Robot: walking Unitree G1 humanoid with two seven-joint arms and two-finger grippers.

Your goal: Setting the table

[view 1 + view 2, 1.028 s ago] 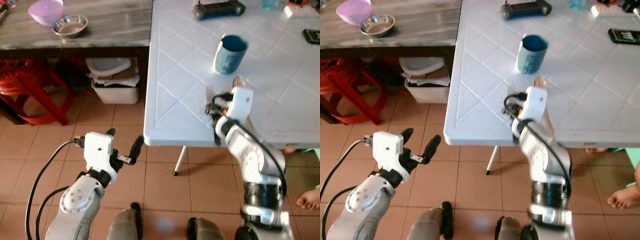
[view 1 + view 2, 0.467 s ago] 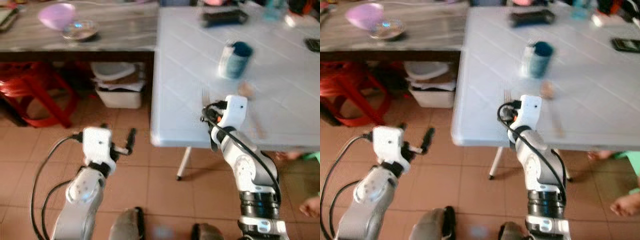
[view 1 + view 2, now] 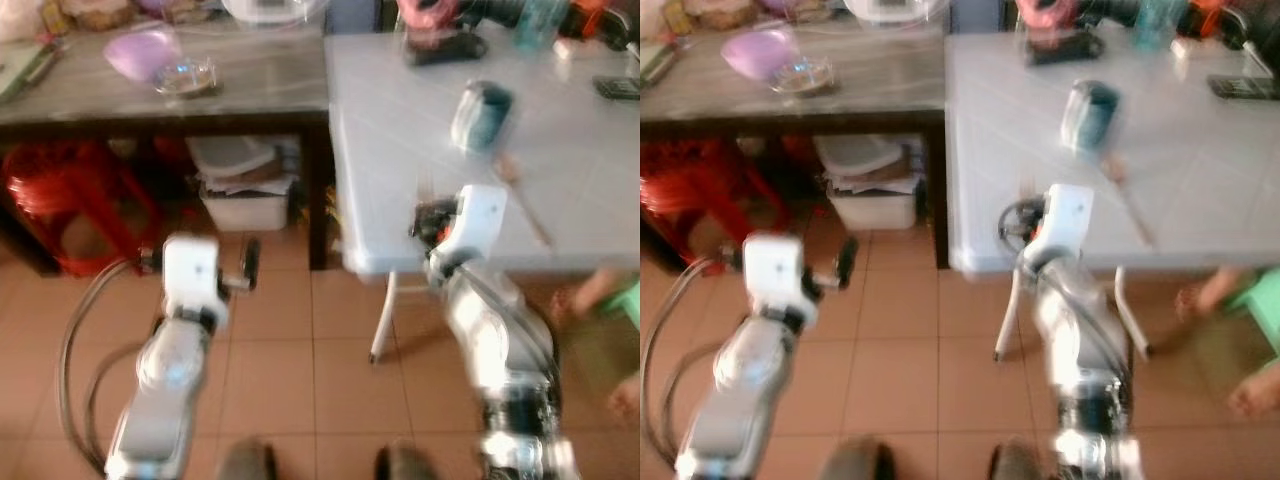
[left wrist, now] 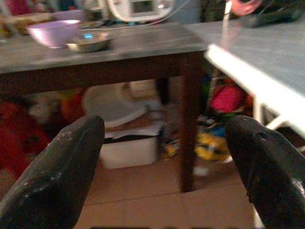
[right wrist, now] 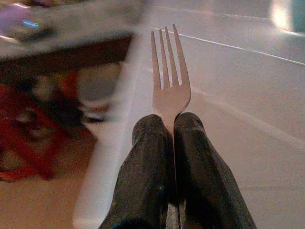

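Observation:
My right gripper (image 5: pixel 172 121) is shut on the handle of a metal fork (image 5: pixel 167 81), whose tines point out over the near left corner of the white table (image 3: pixel 590 150). The right wrist (image 3: pixel 470 215) sits at the table's front edge. A blue cup (image 3: pixel 480 115) stands further in, with a wooden spoon (image 3: pixel 520 195) lying just in front of it. My left gripper (image 4: pixel 162 143) is open and holds nothing; it is held at about table height over the tiled floor, left of the table, facing the dark side table (image 4: pixel 119 45).
The dark table (image 3: pixel 250 85) carries a purple bowl (image 3: pixel 143 52) and a steel bowl (image 3: pixel 185 75); a white bin (image 3: pixel 245 195) and a red stool (image 3: pixel 60 200) sit beneath. A black controller (image 3: pixel 445 48) and a phone (image 3: pixel 615 88) lie far back. A person's foot (image 3: pixel 590 295) is at right.
The whole picture has shifted and blurred, so the camera has moved back from the table. The right gripper keeps the fork, now nearer the table's front edge.

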